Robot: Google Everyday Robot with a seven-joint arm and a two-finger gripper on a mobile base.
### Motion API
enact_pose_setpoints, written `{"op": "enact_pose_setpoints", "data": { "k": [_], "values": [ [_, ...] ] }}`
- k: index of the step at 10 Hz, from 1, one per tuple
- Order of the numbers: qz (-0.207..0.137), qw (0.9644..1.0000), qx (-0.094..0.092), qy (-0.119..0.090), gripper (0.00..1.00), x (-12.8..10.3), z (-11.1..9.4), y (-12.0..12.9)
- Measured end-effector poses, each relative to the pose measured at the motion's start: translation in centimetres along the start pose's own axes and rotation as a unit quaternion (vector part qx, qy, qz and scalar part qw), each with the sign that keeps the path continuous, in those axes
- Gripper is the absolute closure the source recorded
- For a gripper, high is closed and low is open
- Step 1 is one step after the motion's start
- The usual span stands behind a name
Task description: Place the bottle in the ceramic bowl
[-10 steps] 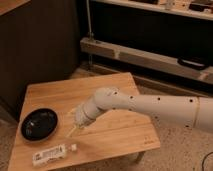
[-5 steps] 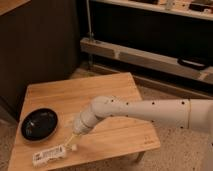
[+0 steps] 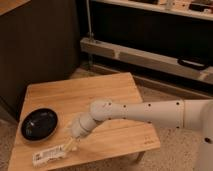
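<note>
The white bottle [image 3: 50, 154] with a dark label lies on its side near the front left edge of the wooden table [image 3: 115, 100]. The glossy black ceramic bowl [image 3: 40, 123] sits on the table's left side, just behind the bottle and apart from it. My gripper [image 3: 71, 145] hangs at the end of the white arm, just right of the bottle's cap end and low over the table, to the right of the bowl.
The small wooden table stands on a speckled floor. Dark cabinets and a metal shelf rail [image 3: 150, 57] stand behind it. My white arm [image 3: 145, 112] reaches across the table's front right part.
My arm has swung left and down toward the front edge, bringing the gripper close to the bottle's cap end. The bottle and bowl have not moved.
</note>
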Motion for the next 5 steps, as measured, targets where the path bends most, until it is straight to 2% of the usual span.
{"op": "enact_pose_setpoints", "data": {
  "k": [5],
  "values": [
    [0.022,0.9996,-0.009,0.017,0.35,2.5,2.1,0.6]
  ]
}}
